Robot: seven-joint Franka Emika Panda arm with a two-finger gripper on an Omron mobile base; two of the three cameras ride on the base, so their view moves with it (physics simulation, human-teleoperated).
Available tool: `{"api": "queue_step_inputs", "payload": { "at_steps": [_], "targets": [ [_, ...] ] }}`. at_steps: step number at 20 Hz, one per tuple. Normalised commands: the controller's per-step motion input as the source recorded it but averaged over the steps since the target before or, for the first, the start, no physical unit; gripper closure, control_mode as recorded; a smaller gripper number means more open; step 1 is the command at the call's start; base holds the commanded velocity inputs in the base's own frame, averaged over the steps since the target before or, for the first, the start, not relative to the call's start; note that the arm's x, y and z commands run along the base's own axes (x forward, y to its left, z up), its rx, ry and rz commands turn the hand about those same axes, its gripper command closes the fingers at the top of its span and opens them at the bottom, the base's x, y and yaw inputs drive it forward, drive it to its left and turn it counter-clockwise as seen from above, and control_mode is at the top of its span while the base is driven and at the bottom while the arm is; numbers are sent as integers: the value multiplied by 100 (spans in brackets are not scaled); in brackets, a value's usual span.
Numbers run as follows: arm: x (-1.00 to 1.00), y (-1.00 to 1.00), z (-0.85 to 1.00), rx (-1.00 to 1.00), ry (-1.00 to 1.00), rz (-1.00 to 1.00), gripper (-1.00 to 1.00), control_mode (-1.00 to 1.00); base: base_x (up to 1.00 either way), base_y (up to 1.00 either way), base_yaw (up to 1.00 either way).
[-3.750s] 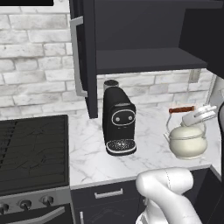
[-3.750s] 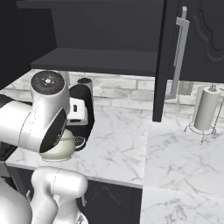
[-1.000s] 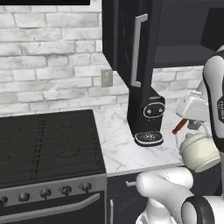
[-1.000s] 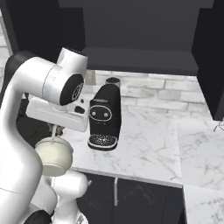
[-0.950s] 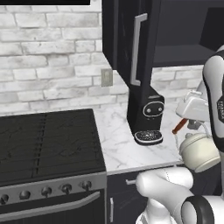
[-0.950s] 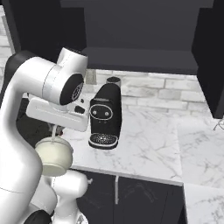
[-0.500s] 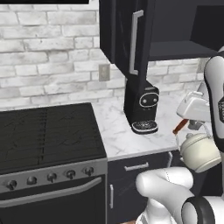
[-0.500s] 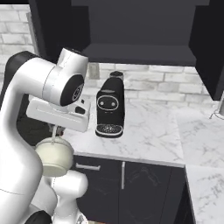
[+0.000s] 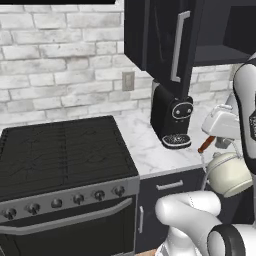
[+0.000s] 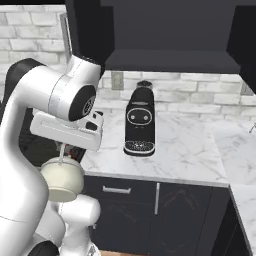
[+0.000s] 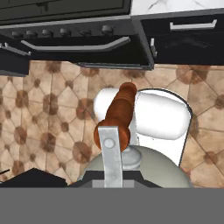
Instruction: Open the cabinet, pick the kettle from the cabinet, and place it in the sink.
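The cream-white kettle (image 9: 229,173) hangs in the air in front of the counter, below my hand, its body well off the floor. My gripper (image 9: 207,145) is shut on its reddish-brown handle (image 11: 118,113). From the right, the kettle (image 10: 62,180) dangles under the white hand, with the gripper (image 10: 74,149) just above it. The kettle's lid and rounded top (image 11: 131,168) sit at the bottom of the hand view, over tiled floor. The black cabinet (image 9: 159,35) stands open, its door with the silver bar handle swung out; its shelf (image 10: 170,61) is bare. The sink is out of view.
A black coffee machine (image 9: 173,119) stands on the marble counter (image 9: 145,150) under the cabinet. A black stove (image 9: 60,155) with a row of knobs is to the left. Black base cabinets (image 10: 155,205) run under the counter. Brown tiled floor (image 11: 48,109) lies below the kettle.
The whole picture has shifted: the base has backed away from the counter, so more stove and base-cabinet fronts show. The kettle stays hanging from the shut gripper.
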Motion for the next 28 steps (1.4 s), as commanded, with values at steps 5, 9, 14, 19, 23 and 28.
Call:
{"api": "queue_step_inputs", "payload": {
  "at_steps": [5,9,14,19,23,28],
  "targets": [
    [0,0,0,0,0,0,100,100,-11,33,65],
    [0,0,0,0,0,0,100,100,-3,19,87],
    [0,0,0,0,0,0,100,100,-2,14,92],
    [0,0,0,0,0,0,100,100,-2,4,99],
    [0,0,0,0,0,0,100,100,0,0,100],
    [0,0,0,0,0,0,100,100,-2,1,100]
  ]
}}
